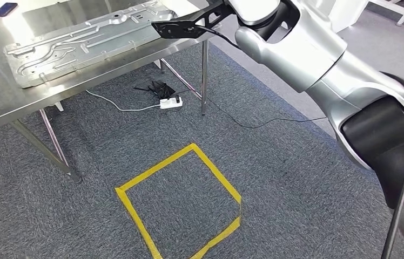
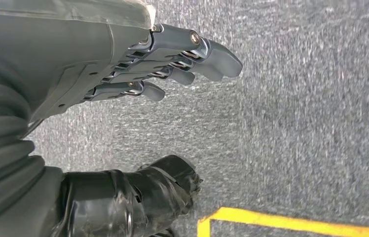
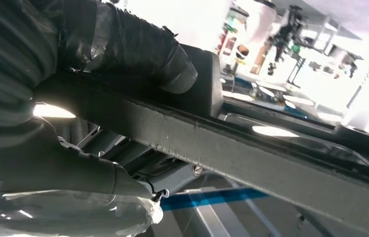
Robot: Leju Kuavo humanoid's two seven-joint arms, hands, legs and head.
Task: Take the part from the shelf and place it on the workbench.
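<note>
Part [image 1: 97, 43]: a long, flat sheet of stamped bright metal with raised ribs and channels is seen lying on the workbench [image 1: 5, 102].
Workbench: a polished steel top is carried on thin metal legs.
Right hand [image 3: 123, 59]: thumb above and fingers below are clamped on the bar of a black frame-like piece.
Left hand [image 2: 172, 59]: fingers are held apart, nothing grasped, above the carpet [image 2: 296, 123].
Carpet: grey, coarse pile, marked with a square of yellow tape [image 1: 183, 199].
</note>
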